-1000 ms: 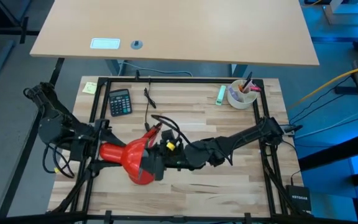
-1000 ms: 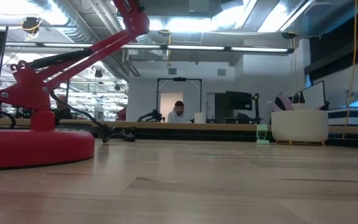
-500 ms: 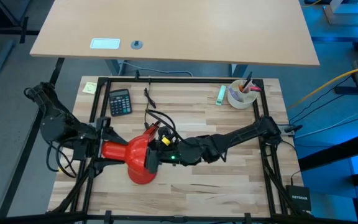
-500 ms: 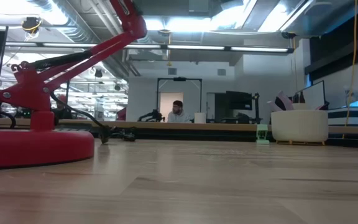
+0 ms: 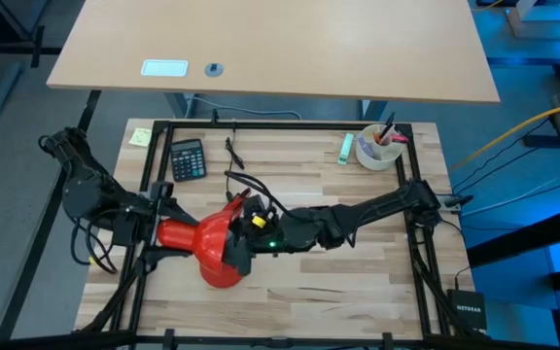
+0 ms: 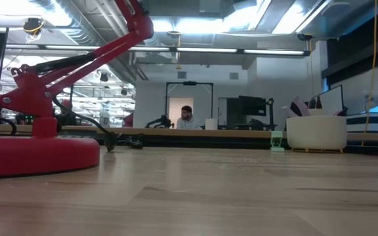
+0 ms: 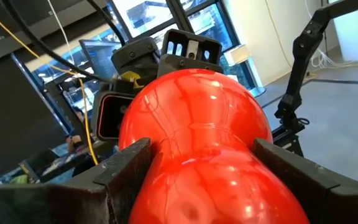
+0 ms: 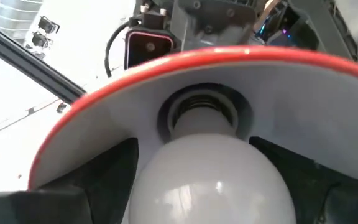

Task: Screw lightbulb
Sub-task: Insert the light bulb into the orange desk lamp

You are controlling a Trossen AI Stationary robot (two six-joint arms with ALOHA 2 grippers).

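Right wrist view shows the lightbulb (image 8: pixel 210 171) pinched between the right gripper (image 8: pixel 204 180)'s fingers, its base already at the mouth of the socket (image 8: pixel 204 112) inside the red lamp shade (image 8: pixel 104 112). Whether any thread has caught is hidden. From above, the left gripper (image 5: pixel 154 233) clamps the shade's neck at the table's near left. Likely the bulb is started but not seated; turning it home and letting go remain.
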